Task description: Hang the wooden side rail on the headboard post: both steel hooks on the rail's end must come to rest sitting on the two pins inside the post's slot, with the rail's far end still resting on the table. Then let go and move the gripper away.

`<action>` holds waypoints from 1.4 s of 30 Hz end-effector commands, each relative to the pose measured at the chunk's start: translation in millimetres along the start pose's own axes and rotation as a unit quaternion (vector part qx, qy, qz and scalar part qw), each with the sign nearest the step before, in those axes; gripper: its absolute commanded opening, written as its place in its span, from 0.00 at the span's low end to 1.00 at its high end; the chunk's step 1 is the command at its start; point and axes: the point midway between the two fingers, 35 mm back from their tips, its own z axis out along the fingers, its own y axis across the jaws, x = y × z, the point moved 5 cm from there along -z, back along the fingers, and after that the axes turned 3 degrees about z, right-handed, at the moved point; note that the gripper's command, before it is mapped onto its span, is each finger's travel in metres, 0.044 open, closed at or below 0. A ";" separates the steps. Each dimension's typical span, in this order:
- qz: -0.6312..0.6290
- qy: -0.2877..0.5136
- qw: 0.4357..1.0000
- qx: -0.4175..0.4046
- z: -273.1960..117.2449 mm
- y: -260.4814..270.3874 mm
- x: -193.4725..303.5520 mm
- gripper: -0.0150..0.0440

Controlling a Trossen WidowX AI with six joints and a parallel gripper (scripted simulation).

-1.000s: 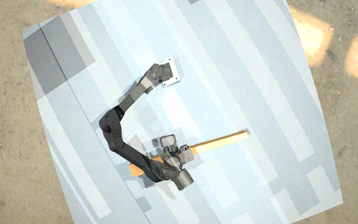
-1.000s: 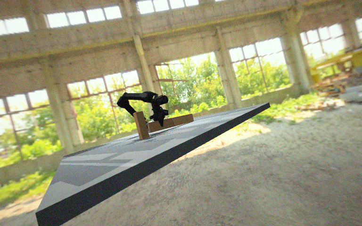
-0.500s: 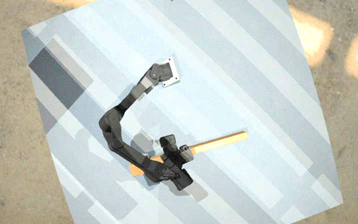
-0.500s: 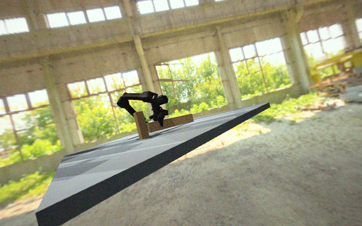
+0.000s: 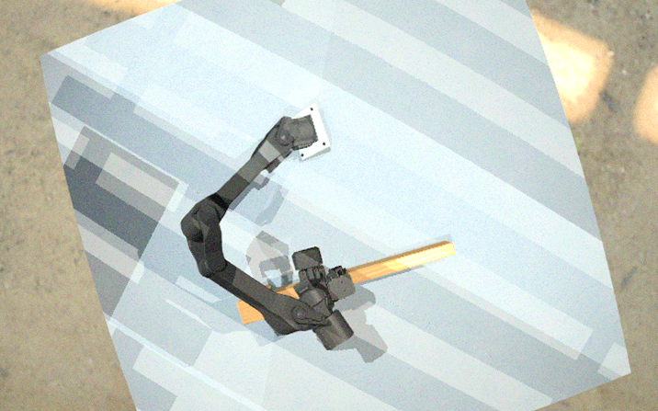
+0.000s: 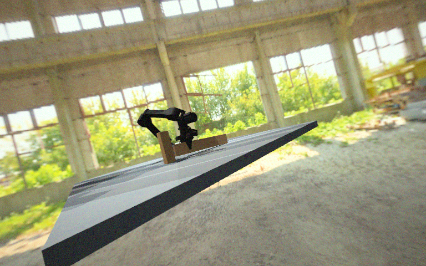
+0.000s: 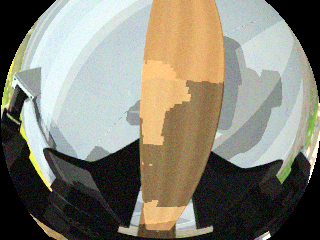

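Note:
The wooden side rail [image 5: 405, 260] [image 6: 208, 141] [image 7: 185, 35] runs away from the headboard post [image 5: 249, 312] [image 6: 166, 148]. The post stands upright on the table. My gripper [image 6: 189, 146] [image 7: 167, 140] is shut on the rail, with one dark finger on each side of it, nearer its post end than its far end. In the exterior view the rail's near end appears right beside the post, low down. The far end looks low at the table, but contact is not clear. The steel hooks, the pins and the slot are hidden, so I cannot tell whether the hooks sit on the pins.
The arm's base stands on a white plate [image 5: 321, 133] to one side of the rail. The forearm [image 5: 250, 293] passes over the gap between post and rail in the top view. The tabletop [image 5: 469, 161] [image 6: 150, 191] carries striped shadows.

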 end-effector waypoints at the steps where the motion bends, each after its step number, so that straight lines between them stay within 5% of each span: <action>1: 0.001 0.000 1.000 0.008 -4.4 -0.7 2.1 0.25; 42: 0.001 0.000 1.000 0.008 -5.5 -2.2 6.5 0.25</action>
